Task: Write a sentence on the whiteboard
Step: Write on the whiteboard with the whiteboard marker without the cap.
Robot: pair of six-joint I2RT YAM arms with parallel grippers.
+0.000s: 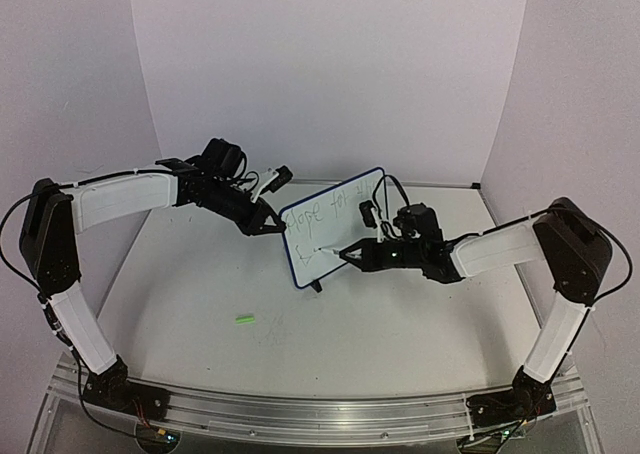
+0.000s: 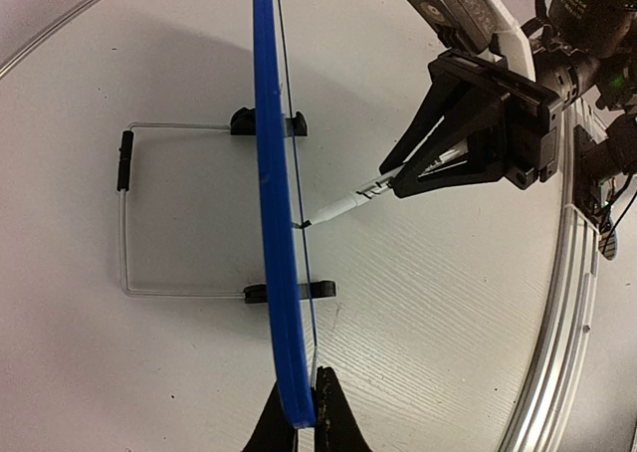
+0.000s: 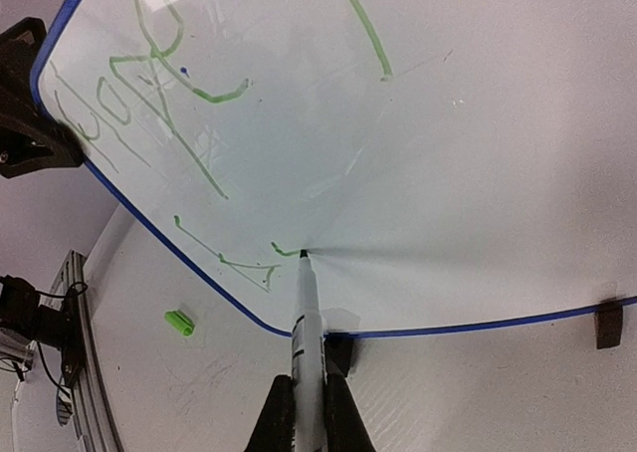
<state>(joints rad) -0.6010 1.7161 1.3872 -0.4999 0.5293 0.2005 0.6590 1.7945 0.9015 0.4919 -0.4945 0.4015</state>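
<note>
The whiteboard [image 1: 335, 224] stands upright on its wire stand in the middle of the table, with green handwriting on its face [image 3: 448, 153]. My left gripper [image 1: 274, 225] is shut on the board's blue rim [image 2: 269, 223] at its left edge, one finger on each side [image 2: 304, 417]. My right gripper [image 1: 349, 257] is shut on a white marker [image 3: 307, 318]. The marker's dark tip touches the board's lower left area, at the end of a short green stroke [image 3: 287, 251]. In the left wrist view the marker [image 2: 343, 205] meets the board from the right.
A green marker cap [image 1: 245, 319] lies on the table in front of the board [image 3: 179, 322]. The wire stand [image 2: 124, 223] with black feet reaches behind the board. An aluminium rail [image 1: 320, 414] runs along the near edge. White walls enclose the table.
</note>
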